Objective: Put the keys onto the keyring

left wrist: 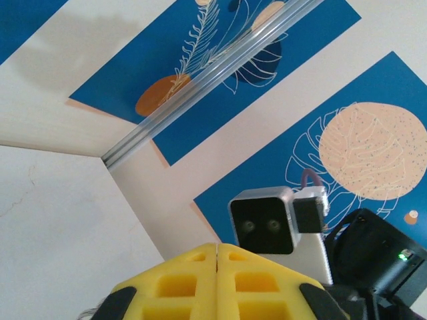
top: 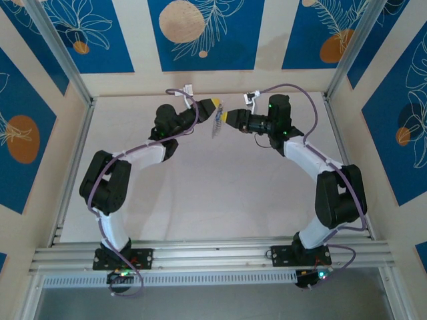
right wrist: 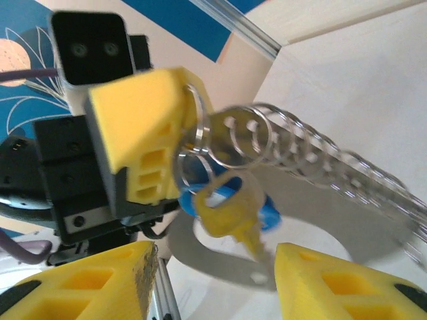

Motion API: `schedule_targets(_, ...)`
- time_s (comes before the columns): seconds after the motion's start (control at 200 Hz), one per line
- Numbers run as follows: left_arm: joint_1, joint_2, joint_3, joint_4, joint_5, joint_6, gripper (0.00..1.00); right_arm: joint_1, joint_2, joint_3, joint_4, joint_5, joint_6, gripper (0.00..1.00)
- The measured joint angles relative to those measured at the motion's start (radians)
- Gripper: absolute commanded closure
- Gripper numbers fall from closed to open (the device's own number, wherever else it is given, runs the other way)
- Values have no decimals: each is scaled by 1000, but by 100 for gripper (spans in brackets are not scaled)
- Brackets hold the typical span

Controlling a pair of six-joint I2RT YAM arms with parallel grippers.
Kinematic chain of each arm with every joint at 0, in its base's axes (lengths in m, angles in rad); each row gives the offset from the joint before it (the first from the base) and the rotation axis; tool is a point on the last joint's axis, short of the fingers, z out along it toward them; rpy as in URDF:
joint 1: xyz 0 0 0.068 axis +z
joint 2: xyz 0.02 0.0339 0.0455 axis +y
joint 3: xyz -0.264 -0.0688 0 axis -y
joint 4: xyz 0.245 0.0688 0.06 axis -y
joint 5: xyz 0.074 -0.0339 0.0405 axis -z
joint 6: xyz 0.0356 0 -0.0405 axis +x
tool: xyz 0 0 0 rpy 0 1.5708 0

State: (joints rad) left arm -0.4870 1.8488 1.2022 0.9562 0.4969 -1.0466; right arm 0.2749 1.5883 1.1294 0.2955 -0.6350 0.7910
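Top external: Both arms reach to the far middle of the table, tips nearly meeting. The left gripper holds up a small grey key bunch, which dangles above the table surface. The right gripper sits just beside the bunch on its right. From this view the fingers are too small for me to read either jaw.

Left wrist: The left gripper has its two yellow fingers pressed together, with only a thin seam between them. What they pinch is hidden from this angle. Just beyond them I see the right arm's wrist camera, facing back at me, with the blue-panelled wall behind it.

Right wrist: The right gripper has its jaws well apart, one yellow finger at each lower corner, touching nothing. The left gripper is opposite, clamped on a thin wire ring at the top of the bunch. A chain of rings runs from there off to the right. Hanging below are a yellow key and, just behind it, the blue-headed key. The keyring, a flat grey loop, lies behind both keys, its lower part between my open fingers. Whether either key is actually threaded on the grey loop, I cannot tell.
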Motion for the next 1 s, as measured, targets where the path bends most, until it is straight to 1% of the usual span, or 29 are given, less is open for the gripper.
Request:
schedule_targets(0.155,0,1,-4,26,2,-3,100,-27,-67,-21,6,17,23,49)
schedule_targets(0.355,0,8,-11,78,18,-23,100,-49,-124,-67,74,59,75,50)
schedule_targets(0.635,0,8,-18,112,45,-48,100,-38,-99,-98,237,105,183,52)
schedule_targets(0.81,0,8,-37,133,50,-55,100,2,-45,-98,312,132,225,57)
schedule_targets(1.0,0,8,-51,143,53,-59,100,17,-19,-97,335,139,239,63)
